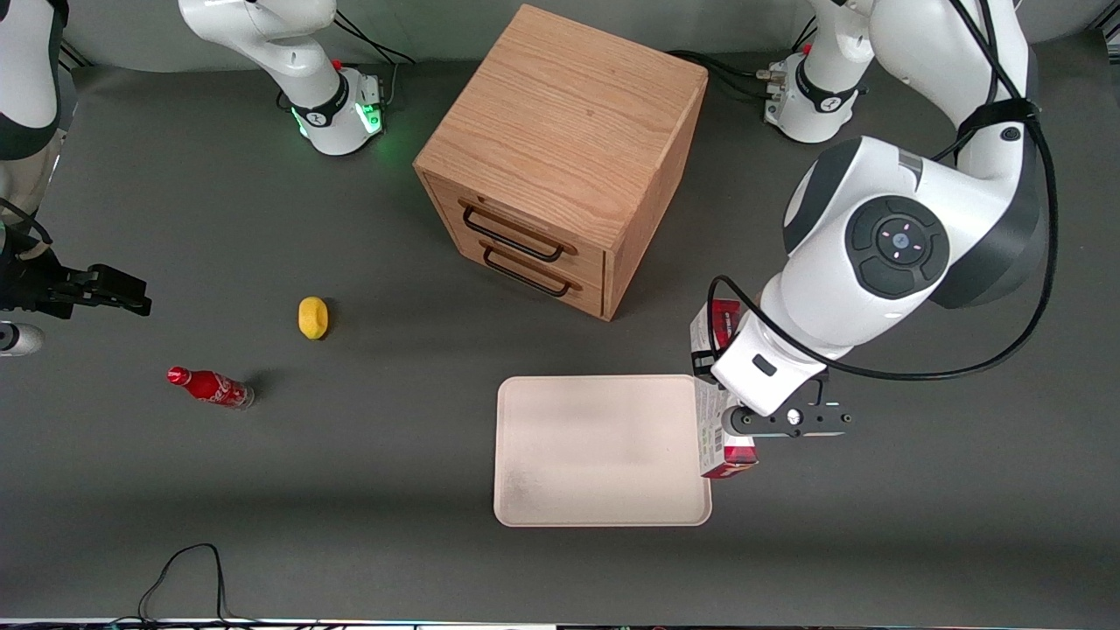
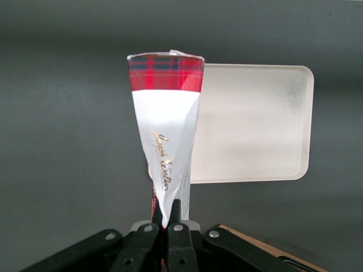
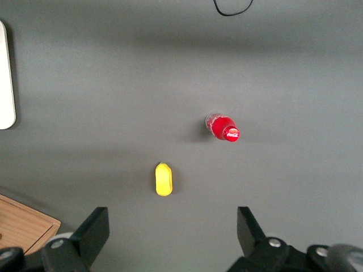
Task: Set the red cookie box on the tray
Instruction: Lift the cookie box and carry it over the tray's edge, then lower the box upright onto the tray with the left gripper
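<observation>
End effector [image 1: 733, 420] pinches your red cookie box [image 2: 165, 141] narrow-edge up, hanging it at the tray [image 1: 604, 451] rim for lowering flat.

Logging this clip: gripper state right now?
Gripper: shut on the red cookie box, held at the tray edge nearest the working arm.

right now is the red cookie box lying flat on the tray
No, the hand grips the red cookie box on edge, in the air at the tray rim.
</observation>
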You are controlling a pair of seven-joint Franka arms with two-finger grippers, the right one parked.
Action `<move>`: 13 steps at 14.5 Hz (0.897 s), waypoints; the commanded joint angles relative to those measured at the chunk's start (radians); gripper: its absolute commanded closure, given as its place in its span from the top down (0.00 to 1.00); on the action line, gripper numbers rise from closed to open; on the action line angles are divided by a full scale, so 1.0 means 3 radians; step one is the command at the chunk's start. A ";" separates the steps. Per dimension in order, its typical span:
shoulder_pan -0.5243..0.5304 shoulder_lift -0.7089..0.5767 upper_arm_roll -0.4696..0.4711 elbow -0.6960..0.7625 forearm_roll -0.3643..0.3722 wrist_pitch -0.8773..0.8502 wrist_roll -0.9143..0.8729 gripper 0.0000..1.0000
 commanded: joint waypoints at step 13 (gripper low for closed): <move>-0.0077 0.0870 0.0042 -0.0145 0.0307 0.0699 -0.0434 0.00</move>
